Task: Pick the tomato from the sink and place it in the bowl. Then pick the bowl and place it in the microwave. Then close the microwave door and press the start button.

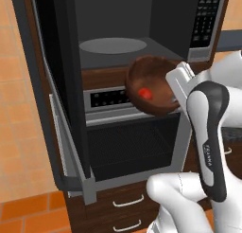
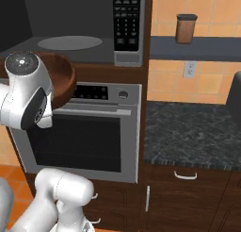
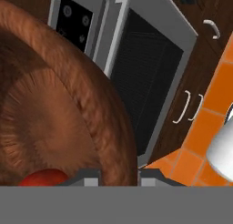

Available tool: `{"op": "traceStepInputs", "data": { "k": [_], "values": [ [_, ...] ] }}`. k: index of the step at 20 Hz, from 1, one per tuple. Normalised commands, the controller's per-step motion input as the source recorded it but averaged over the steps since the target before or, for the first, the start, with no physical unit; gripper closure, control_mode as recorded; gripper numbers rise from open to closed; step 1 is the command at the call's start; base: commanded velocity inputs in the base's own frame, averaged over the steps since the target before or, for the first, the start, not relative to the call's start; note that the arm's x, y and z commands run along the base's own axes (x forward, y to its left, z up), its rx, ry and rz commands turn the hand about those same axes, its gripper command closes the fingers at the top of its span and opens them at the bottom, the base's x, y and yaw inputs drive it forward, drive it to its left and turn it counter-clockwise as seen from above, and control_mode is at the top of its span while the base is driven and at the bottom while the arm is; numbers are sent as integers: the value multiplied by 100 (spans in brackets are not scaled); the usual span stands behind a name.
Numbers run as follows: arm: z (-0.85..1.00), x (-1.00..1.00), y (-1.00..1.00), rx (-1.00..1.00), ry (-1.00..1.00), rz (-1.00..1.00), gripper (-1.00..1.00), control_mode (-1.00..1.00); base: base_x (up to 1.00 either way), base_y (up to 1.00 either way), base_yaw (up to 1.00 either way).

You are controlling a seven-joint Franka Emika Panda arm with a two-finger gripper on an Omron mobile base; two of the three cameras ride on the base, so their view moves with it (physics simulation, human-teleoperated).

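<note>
Holding the bowl (image 1: 152, 85) by its rim, the hand (image 3: 119, 176) was closed tight, one fingertip inside the wall and one outside it at the bottom of the hand view. In the left base view the bowl hung in mid-air at the centre of the frame, tilted so its hollow faced the camera, in front of the wall oven's control strip and just below the lip of the microwave (image 1: 142, 26) opening. The tomato (image 1: 145, 93) lay inside the bowl, low against its wall, and its red edge showed again at the lower left of the hand view.

The first part of the job looked finished: the tomato was in the bowl and the bowl was lifted. The second part was under way but not done, since the bowl sat outside and slightly below the cavity, whose grey turntable (image 1: 113, 45) at the upper centre carried nothing. The microwave door (image 1: 56, 80) stood swung wide open along the left of the frame.

What was left, by my reading: raise the bowl over the lip, set it on the turntable, let go, shut the door and press start on the keypad (image 2: 127, 19) at the top centre of the right base view. The tilt could let the tomato roll.
</note>
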Motion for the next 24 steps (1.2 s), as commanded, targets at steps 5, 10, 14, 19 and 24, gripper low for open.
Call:
{"op": "traceStepInputs", "data": {
  "k": [5,10,14,19,24],
  "values": [
    [61,14,1,0,0,-11,100,-100,0,0,0],
    [52,16,21,0,-2,-4,100,-100,0,0,0],
    [40,40,30,0,-4,0,100,-100,0,0,0],
    [24,63,17,0,-1,0,100,-100,0,0,0],
    [8,67,3,0,-2,0,100,-100,0,0,0]
  ]
}}
